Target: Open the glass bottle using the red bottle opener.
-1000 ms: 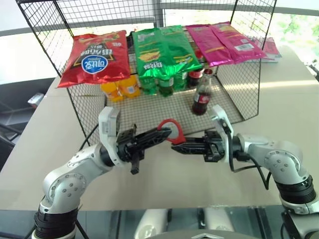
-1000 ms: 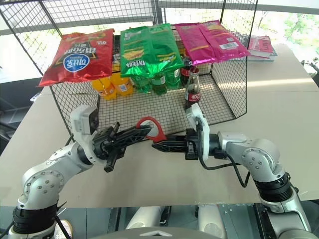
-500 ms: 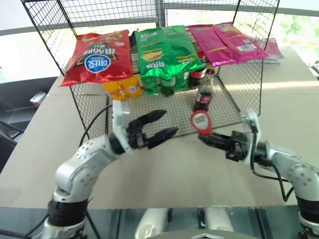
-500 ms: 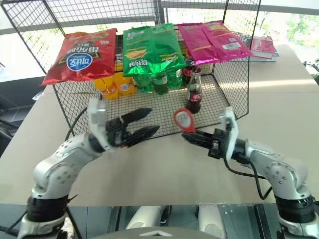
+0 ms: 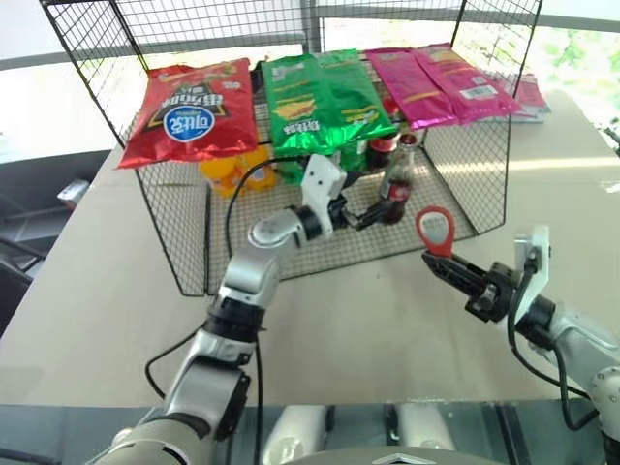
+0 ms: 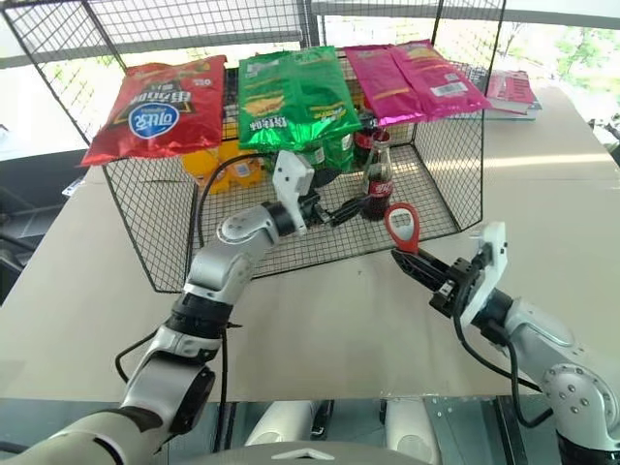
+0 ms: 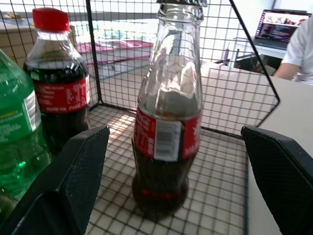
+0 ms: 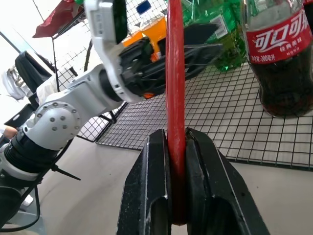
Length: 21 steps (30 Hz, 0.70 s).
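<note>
A beige counter (image 5: 87,281) is carrying a black wire rack (image 5: 184,242), with chip bags lying on its top tier and drink bottles standing on its mesh floor. The glass bottle (image 5: 394,190) is standing upright near the rack's open front, just beside a red-capped cola bottle (image 7: 57,83). The left tool (image 5: 380,207) is reaching into the rack with its fingers (image 7: 73,181) spread wide on either side of the glass bottle, not touching it. The right tool (image 8: 175,166) is hovering over the counter outside the rack, clamping the handle of the red bottle opener (image 5: 436,231), ring end up.
</note>
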Tool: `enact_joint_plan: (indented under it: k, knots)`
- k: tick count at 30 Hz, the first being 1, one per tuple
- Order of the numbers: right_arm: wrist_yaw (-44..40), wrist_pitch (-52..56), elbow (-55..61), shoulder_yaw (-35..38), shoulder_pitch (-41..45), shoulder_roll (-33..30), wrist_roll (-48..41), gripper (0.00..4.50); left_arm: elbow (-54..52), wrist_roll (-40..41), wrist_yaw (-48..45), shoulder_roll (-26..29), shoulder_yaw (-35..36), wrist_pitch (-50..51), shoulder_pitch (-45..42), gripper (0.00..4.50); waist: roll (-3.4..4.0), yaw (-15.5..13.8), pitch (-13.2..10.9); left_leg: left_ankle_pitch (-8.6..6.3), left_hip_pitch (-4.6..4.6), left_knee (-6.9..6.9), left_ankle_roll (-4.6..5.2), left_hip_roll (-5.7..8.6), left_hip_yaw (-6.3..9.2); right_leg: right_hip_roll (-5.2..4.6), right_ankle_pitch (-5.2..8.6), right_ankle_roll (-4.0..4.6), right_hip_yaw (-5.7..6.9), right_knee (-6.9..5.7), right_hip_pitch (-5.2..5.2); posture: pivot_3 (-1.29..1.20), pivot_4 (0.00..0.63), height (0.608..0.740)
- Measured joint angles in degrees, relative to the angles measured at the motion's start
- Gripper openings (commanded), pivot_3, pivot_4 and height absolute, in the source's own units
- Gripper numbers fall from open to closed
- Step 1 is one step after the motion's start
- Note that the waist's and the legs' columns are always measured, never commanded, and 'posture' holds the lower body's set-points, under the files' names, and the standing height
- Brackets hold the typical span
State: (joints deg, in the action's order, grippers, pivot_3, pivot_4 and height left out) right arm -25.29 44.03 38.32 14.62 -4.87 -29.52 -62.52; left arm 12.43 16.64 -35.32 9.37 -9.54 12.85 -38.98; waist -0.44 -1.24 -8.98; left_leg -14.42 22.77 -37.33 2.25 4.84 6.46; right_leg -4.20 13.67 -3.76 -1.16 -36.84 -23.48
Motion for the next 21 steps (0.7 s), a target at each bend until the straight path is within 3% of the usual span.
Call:
enact_joint_plan:
  k: [8, 21]
  knots:
    - [1.02, -1.21, 0.63, 0.07, -1.04, -1.05, -0.39, 0.00, 2.19, -3.02, 1.33, -3.63, 0.02, -1.89, -1.16, 4.46, -0.01, -0.39, 0.01, 0.01, 0.00, -0.08, 0.01, 0.04, 0.04, 0.01, -0.04, -0.07, 0.02, -0.01, 0.05, 0.00, 0.150, 0.740]
    - [1.05, -1.91, 1.06, -0.21, -0.78, -1.64, -0.69, 0.00, -8.32, -6.48, 3.37, -3.84, -1.18, -0.73, 6.29, 4.46, 0.00, -0.97, 0.03, 0.01, -0.01, -0.09, 0.01, 0.04, 0.01, 0.01, -0.04, -0.06, -0.05, -0.01, 0.05, 0.00, 0.150, 0.740]
